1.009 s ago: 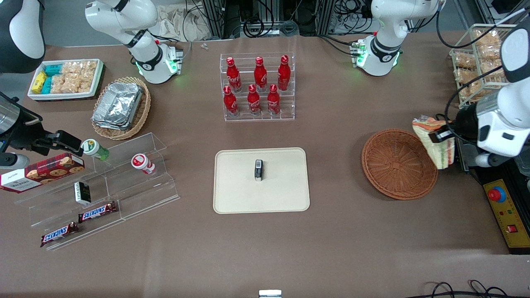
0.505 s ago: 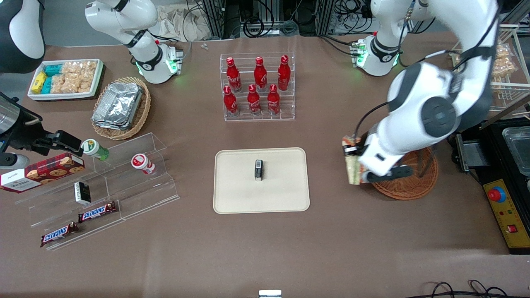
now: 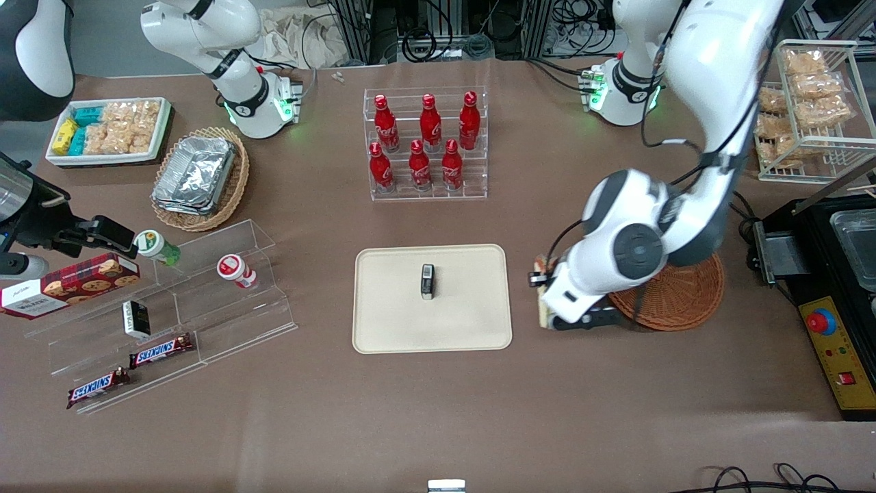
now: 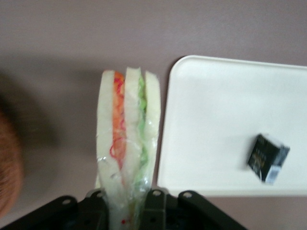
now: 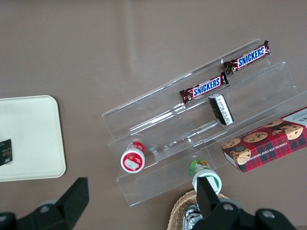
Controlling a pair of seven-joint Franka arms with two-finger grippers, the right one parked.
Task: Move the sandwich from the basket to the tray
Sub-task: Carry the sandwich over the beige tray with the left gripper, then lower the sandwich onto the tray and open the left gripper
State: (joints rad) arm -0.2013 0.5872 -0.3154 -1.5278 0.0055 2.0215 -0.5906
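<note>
My left gripper (image 3: pixel 545 305) is shut on the sandwich (image 4: pixel 126 139), a wedge of pale bread with orange-red and green filling in clear wrap. It holds the sandwich above the bare table, between the reddish-brown wicker basket (image 3: pixel 688 298) and the beige tray (image 3: pixel 465 308), close to the tray's edge. In the front view only a sliver of the sandwich (image 3: pixel 542 309) shows beside the arm. The basket looks empty and the arm hides part of it. The tray (image 4: pixel 211 124) carries a small black packet (image 4: pixel 267 158).
The black packet (image 3: pixel 427 281) lies mid-tray. A rack of red bottles (image 3: pixel 428 144) stands farther from the camera than the tray. A clear acrylic shelf (image 3: pixel 171 308) with snack bars lies toward the parked arm's end. A black control box (image 3: pixel 831 342) sits beside the basket.
The left arm has swung from the working arm's end of the table, across the basket, toward the tray, carrying the sandwich with it.
</note>
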